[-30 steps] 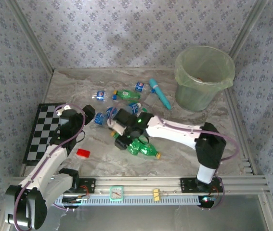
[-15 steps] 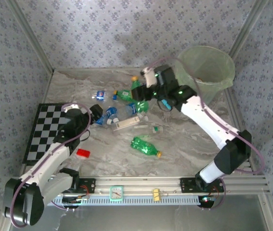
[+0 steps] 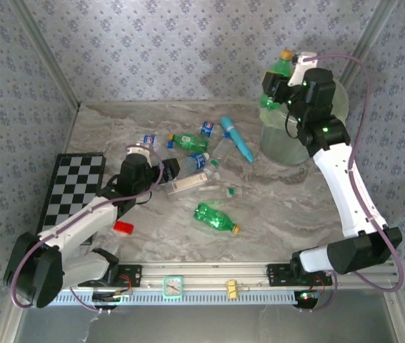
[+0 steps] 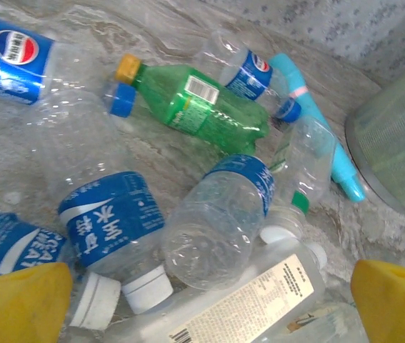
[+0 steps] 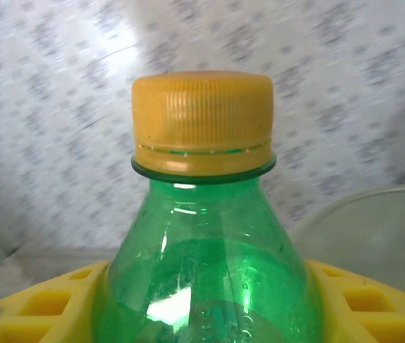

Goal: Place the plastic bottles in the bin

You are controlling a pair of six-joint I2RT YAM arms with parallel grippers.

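the plastic bottles (image 3: 198,161) are mostly lying on the desk (image 3: 295,207) in the top view, bunched left of centre beside a teal tube (image 3: 236,138), with a lone green bottle (image 3: 215,219) lying apart toward the near edge. the right jaws are gripping a yellow-capped bottle (image 3: 276,80) high up, over the left rim of the bin (image 3: 288,146). so the step in hand is looking like the carry-and-drop of this one. the left jaws are hovering over the bunch. a red block (image 3: 122,227) and a checkered mat (image 3: 70,193) are lying further left.

in the left wrist view, the left jaws are standing wide apart and empty, their yellow fingertips (image 4: 16,304) showing at the lower corners. they are looking down on blue-labelled clear bottles (image 4: 113,218) and a green bottle with a white label (image 4: 202,107).

in the right wrist view, the right jaws are clamping the yellow-capped bottle upright at its shoulders, cap (image 5: 202,121) up, with the bin's rim showing behind on the right.

next, the right jaws are likely needing to come fully over the bin's mouth before letting go, since an early release is risking a bounce off the rim. the left jaws are needing to single out one bottle.
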